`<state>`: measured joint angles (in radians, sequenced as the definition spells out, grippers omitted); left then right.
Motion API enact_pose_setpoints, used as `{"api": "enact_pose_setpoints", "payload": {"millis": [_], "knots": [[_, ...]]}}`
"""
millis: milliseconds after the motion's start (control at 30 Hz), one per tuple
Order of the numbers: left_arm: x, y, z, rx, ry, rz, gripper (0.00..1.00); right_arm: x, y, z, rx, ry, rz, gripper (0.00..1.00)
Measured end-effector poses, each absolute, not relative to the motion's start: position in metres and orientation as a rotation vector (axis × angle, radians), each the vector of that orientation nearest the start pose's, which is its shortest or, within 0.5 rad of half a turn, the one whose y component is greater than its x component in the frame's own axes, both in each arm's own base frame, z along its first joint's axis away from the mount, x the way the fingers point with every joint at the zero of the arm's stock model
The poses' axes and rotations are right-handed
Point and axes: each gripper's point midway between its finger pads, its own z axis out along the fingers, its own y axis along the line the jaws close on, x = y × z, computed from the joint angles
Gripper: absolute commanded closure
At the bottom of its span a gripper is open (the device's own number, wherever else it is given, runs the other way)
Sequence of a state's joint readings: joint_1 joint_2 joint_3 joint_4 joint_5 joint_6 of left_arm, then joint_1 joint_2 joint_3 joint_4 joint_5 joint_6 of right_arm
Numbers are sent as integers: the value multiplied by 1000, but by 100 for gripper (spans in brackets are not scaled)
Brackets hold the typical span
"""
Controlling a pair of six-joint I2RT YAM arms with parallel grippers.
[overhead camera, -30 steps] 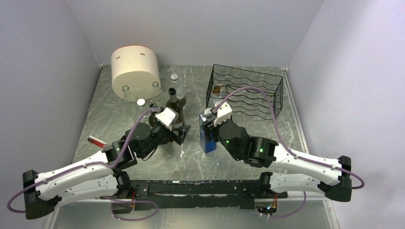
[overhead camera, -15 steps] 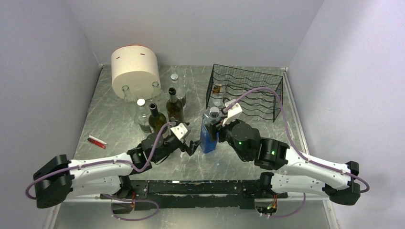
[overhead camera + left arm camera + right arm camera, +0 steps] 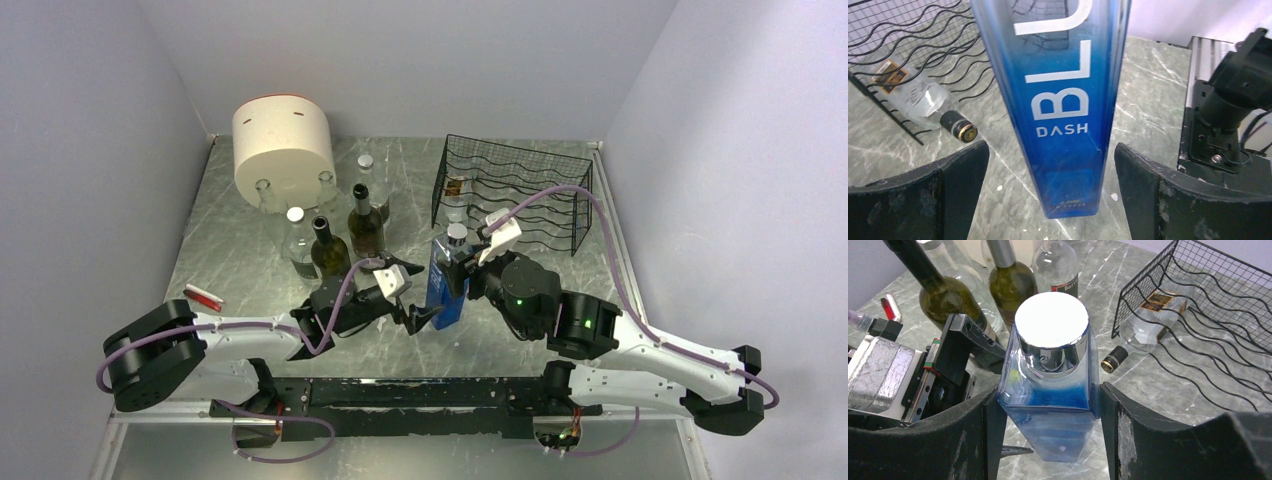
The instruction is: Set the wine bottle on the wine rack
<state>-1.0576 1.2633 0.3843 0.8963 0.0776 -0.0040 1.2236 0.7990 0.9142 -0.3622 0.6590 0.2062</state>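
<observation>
Beside wine rack [image 3: 512, 190], right jaws clamp blue bottle [image 3: 1050, 395], left wrist shows left jaws spread clear

Blue square bottle [image 3: 1048, 427], silver cap [image 3: 1051, 320], pinched between right gripper [image 3: 1050, 402] fingers, clear bottle [image 3: 1143, 327] lying in black wire rack [image 3: 1220, 297] beyond

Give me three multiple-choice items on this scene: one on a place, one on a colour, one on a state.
1. Where is the clear bottle? A) low inside the wine rack, neck poking out B) atop the rack C) behind the rack
2. Colour of the upright square bottle? A) green B) blue C) red
3. The left gripper is: A) clamped on that bottle B) open, fingers either side of it C) shut on nothing
Key: 1 A, wires surround its body; 2 B, blue glass in both wrist views; 3 B, gaps show beside the bottle.
</observation>
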Motion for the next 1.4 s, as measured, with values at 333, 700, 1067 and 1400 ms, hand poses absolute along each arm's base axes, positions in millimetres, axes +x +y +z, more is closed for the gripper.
{"api": "enact_pose_setpoints", "payload": {"millis": [333,700,1067,1400], "knots": [[171,-355,171,914,1375,-1005,0,187,227,301,-435,1720,465,83],[188,-368,168,846,1418,-997,3,184,228,307,-413,1711,512,80],[192,-375,173,837,1394,-1006,39,184,226,315,-361,1693,545,74],[198,-374,176,897,1321,-907,93,182,221,313,-330,1715,563,27]]}}
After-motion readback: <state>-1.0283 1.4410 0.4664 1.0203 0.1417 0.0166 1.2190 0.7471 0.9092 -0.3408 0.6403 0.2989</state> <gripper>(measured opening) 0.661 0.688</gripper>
